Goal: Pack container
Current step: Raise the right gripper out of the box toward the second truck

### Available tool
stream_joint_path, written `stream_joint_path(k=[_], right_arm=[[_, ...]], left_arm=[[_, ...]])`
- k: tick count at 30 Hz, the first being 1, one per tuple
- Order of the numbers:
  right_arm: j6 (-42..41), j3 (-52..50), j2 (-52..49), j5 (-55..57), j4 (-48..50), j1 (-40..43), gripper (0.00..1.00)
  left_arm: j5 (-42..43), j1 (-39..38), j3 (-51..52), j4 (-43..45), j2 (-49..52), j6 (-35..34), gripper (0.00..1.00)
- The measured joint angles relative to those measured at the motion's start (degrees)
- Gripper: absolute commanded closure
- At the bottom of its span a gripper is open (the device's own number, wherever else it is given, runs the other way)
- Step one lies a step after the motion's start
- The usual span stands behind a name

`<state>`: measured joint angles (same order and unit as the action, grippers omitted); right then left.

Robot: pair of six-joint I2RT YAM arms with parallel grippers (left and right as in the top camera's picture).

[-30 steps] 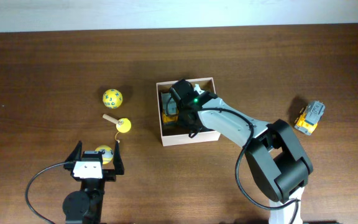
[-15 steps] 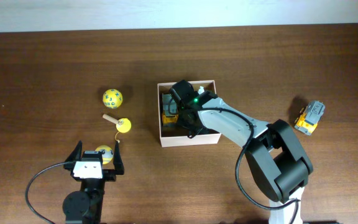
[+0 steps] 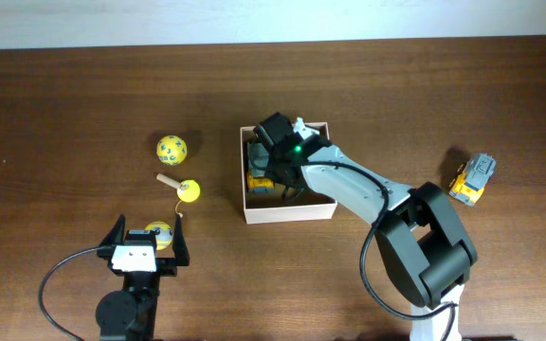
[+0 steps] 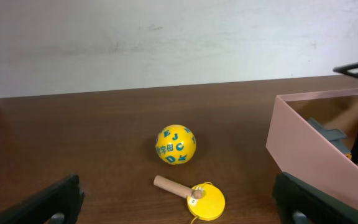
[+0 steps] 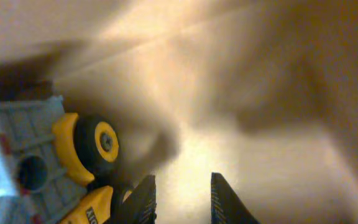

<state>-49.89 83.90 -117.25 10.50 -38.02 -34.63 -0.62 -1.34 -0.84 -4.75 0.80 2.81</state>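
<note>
1. Two arms at a dark wood bench (image 3: 64,95): left arm at 7 o'clock of the overhead view, right arm based at 5 o'clock and stretched toward 11 o'clock.
2. Container (image 3: 290,211) near bench centre, square and shallow, white outer walls, tan inside. Same container (image 4: 303,152) at 3 o'clock in the left wrist view, pale wall facing the camera.
3. Right hand (image 3: 282,185) down inside the container, over its 9 o'clock half, green light on the wrist unit near the 12 o'clock wall.
4. Right wrist view: right hand (image 5: 182,199) parted only a little, narrow gap between its fingers (image 5: 143,199), just blurred tan floor in the gap, gripping nothing.
5. Toy truck (image 3: 259,178), yellow and grey, inside the container against the 9 o'clock wall. Toy truck (image 5: 73,155) at 9 o'clock of the right fingers, black wheel with yellow hub close by; touching or not, cannot tell.
6. Left hand (image 3: 148,237) spread wide, fingers (image 4: 55,202) at the lower corners of the left wrist view, left hand (image 4: 179,185) clamping nothing.
7. Small yellow ball (image 3: 159,231) between the left fingers in overhead; contact unclear.
8. Lettered ball (image 3: 171,148) (image 4: 176,144), yellow with blue letters, at 9 o'clock of the container, well apart.
9. Peg toy (image 3: 183,188) (image 4: 194,196), wooden stick with yellow disc, near the lettered ball at its 6 o'clock.
10. Second truck (image 3: 472,178), yellow and grey, on the bench at 3 o'clock of the container, well apart.
</note>
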Motion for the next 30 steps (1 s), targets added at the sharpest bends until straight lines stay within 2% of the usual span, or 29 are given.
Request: stream_joint_path(k=[5, 13, 19, 24, 30], right_arm=[[5.55, 6.21, -0.04, 4.63, -7.28, 0.04, 0.67], [14.91, 21.29, 0.04, 9.09, -23.8, 0.04, 0.29], [17.42, 27.36, 5.14, 11.54, -34.12, 1.33, 0.12], [16.68, 28.2, 15.47, 12.22, -40.15, 6.45, 0.1], [14.25, 29.11, 26.93, 12.72, -49.18, 18.88, 0.11]], left_arm=[[0.0, 0.0, 0.0, 0.0, 0.0, 0.0, 0.01], [0.0, 0.0, 0.0, 0.0, 0.0, 0.0, 0.01], [0.0, 0.0, 0.0, 0.0, 0.0, 0.0, 0.01], [0.0, 0.0, 0.0, 0.02, 0.0, 0.0, 0.01], [0.0, 0.0, 0.0, 0.0, 0.0, 0.0, 0.01]])
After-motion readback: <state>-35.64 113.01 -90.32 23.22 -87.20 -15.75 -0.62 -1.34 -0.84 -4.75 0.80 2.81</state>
